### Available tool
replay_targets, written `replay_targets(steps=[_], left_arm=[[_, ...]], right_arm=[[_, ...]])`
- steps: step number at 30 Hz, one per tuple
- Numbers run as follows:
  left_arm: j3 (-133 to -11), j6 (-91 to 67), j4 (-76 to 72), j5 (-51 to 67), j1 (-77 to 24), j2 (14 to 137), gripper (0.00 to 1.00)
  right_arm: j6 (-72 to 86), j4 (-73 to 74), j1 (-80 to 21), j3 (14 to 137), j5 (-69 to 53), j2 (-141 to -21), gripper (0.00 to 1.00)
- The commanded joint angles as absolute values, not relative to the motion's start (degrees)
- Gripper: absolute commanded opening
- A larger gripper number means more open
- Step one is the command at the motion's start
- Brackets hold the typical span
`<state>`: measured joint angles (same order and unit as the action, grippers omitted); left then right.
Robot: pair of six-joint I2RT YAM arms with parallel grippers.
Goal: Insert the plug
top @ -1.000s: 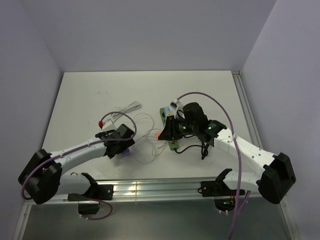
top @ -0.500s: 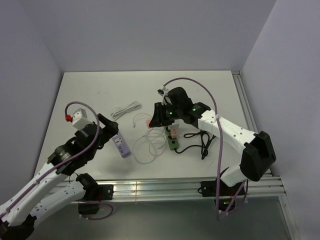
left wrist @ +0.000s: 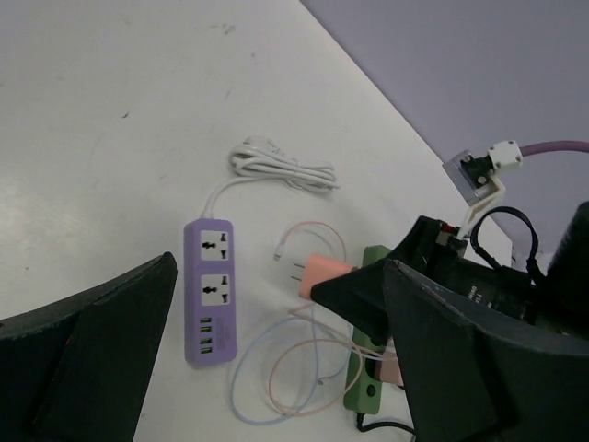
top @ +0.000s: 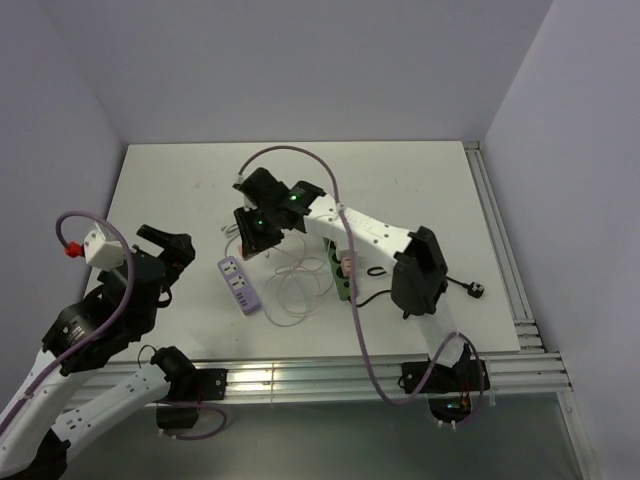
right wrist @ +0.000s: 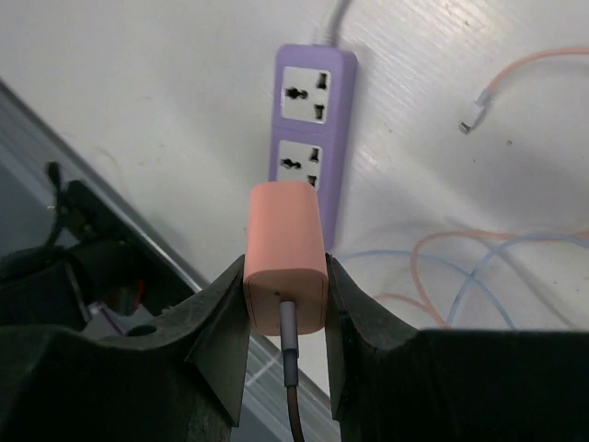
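Observation:
My right gripper [right wrist: 285,276] is shut on a salmon-orange plug [right wrist: 285,253] with a thin cable leaving its rear. It holds the plug above the table, prongs pointing toward the purple power strip [right wrist: 308,138], which lies flat with two sockets and USB ports. In the top view the right gripper [top: 248,232] hovers just behind the strip [top: 240,284]. The left wrist view shows the plug [left wrist: 327,273] to the right of the strip [left wrist: 210,290], apart from it. My left gripper [top: 165,245] is open and empty, raised to the left of the strip.
A green power strip [top: 343,275] with a pink plug in it lies right of centre. Thin pink and blue cable loops [top: 295,290] lie between the two strips. A coiled white cord [left wrist: 281,168] lies behind the purple strip. A black plug [top: 474,290] lies at the right.
My right arm has swung left with the plug, from over the green strip to over the purple strip. My left arm has pulled back to the left, away from the purple strip.

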<state>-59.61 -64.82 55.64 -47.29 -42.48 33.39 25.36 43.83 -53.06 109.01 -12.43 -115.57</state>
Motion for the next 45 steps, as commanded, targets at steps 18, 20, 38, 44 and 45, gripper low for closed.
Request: replay_targets(steps=[18,20,38,44,45], left_arm=[[-54.8,-69.0,62.1,-48.8,-42.7,25.1,0.99],[-54.4,-68.9,61.8,-48.0,-42.7,24.6,0.99],[-54.0,-65.7,60.0,-48.6,-42.7,20.2,0.99],[-54.0,-64.8,59.8,-48.4,-42.7,20.7,0.99],[-54.0,-64.9,59.8,-48.3,-42.7,20.7,1.0]], right_arm=[[25.5,66.5,-60.5,134.7,-6.5,-136.7,0.0],[25.9,65.6,-60.5,134.9,-6.1,-137.1,0.0],[27.2,62.1,-60.4,137.3,-3.3,-140.1,0.0],[27.4,63.0,-60.4,138.0,-2.8,-141.2,0.0],[27.4,63.1,-60.4,138.0,-3.0,-141.4,0.0]])
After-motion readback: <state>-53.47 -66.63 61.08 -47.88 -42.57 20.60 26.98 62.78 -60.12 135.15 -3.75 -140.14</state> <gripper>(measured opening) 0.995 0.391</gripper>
